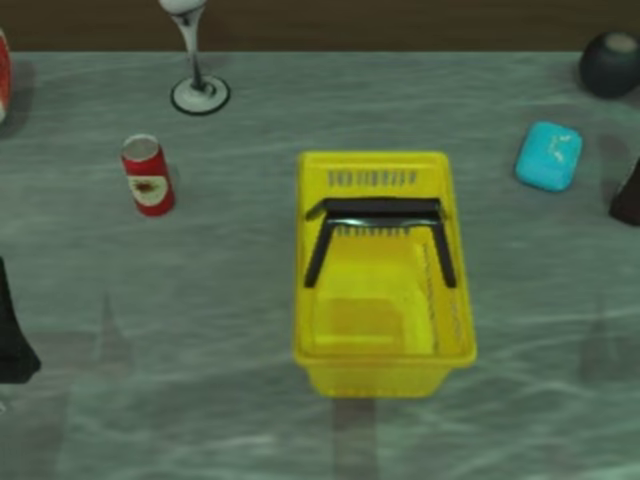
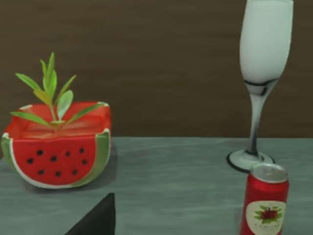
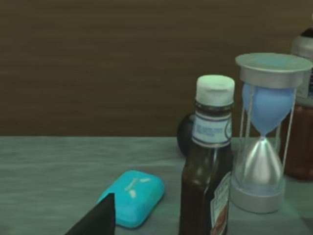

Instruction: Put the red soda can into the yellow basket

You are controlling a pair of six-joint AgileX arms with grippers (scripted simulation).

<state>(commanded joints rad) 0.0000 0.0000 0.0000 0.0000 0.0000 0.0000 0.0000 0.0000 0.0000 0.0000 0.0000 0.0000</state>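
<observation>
Your red soda can [image 1: 148,176] stands upright on the surface [image 1: 240,330], on the left side and well apart from the yellow basket [image 1: 380,370], which sits near the middle with its black handle [image 1: 378,212] raised across the opening. Nothing holds the can, so you are at the very first step: the reach and grasp are not yet begun. Your left arm [image 1: 12,330] shows only as a dark shape at the left edge, nearer you than the can; whether its end effector is open or closed cannot be told. The right end effector is likewise unreadable. A tall white glass [image 1: 196,60] stands just behind the can, and a watermelon planter [image 2: 56,147] lies further left. Next, bring the left arm to the can, keep off the glass, then clear the handle when lowering it in
</observation>
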